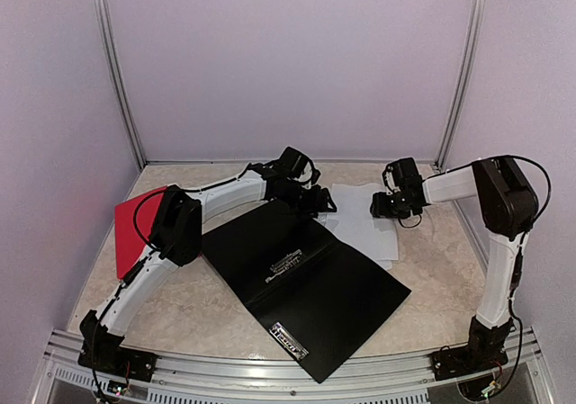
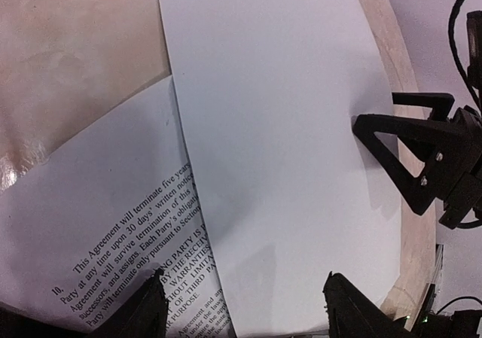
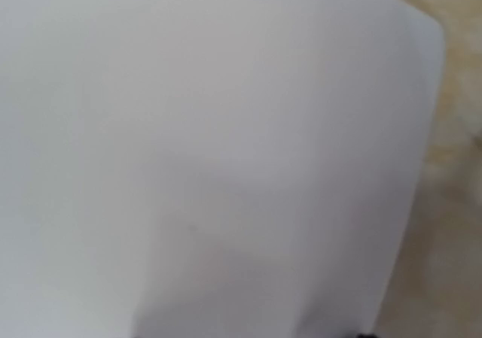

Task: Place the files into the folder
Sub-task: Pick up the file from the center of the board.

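Note:
The black folder (image 1: 306,273) lies open and flat in the middle of the table. The files (image 1: 364,228) are a loose overlapping pile of white sheets past its far right edge. A blank sheet (image 2: 279,127) lies on top of a printed sheet (image 2: 113,240). My left gripper (image 2: 245,304) hovers low over the blank sheet's left edge, jaws wide apart and holding nothing. My right gripper (image 2: 376,111) rests on that sheet's right edge with its fingers apart. In the right wrist view, blurred white paper (image 3: 211,150) fills the frame and the fingers are out of sight.
A red sheet or folder (image 1: 135,228) lies at the left, partly under my left arm. Pale walls and metal posts close off the back and both sides. Bare marbled table (image 3: 452,202) shows just beyond the paper's right edge.

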You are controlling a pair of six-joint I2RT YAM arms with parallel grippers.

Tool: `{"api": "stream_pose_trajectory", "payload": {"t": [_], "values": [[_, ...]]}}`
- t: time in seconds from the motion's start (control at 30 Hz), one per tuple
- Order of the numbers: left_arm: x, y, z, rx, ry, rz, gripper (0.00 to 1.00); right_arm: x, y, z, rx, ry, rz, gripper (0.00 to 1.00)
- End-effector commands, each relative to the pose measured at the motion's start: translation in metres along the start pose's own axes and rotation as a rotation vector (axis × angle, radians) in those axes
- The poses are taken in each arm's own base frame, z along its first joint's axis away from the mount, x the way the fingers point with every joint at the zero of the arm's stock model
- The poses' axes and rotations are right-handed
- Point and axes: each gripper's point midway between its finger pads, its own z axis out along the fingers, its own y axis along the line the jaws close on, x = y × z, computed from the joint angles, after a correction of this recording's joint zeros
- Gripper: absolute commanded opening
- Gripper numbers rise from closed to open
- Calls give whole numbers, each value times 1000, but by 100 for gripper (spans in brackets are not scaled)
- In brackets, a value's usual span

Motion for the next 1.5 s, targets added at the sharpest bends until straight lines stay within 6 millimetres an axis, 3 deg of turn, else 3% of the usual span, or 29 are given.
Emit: {"api": "stream_pose_trajectory", "payload": {"t": [0.0,0.27,0.5,0.8,0.93,1.1,1.27,1.47], "values": [[32,24,18,-28,87,-61,68,41,12,11,-38,135,-7,59],[30,21,12,-25,71,-55,65,23,16,4,-43,96,-13,37],[24,21,1,-28,50,-47,64,6,14,-9,-13,62,-44,30],[2,5,-28,-12,-2,-11,64,-23,9,-32,44,-3,-85,14],[-7,0,-42,-9,-23,7,64,-38,13,-43,44,-28,-100,12],[-20,-12,-66,5,-59,36,65,-59,22,-64,16,-84,-128,8],[-33,-18,-94,2,-102,62,65,-87,38,-100,-34,-170,-158,7],[-47,-28,-136,1,-159,95,66,-112,67,-138,-100,-234,-198,6]]}}
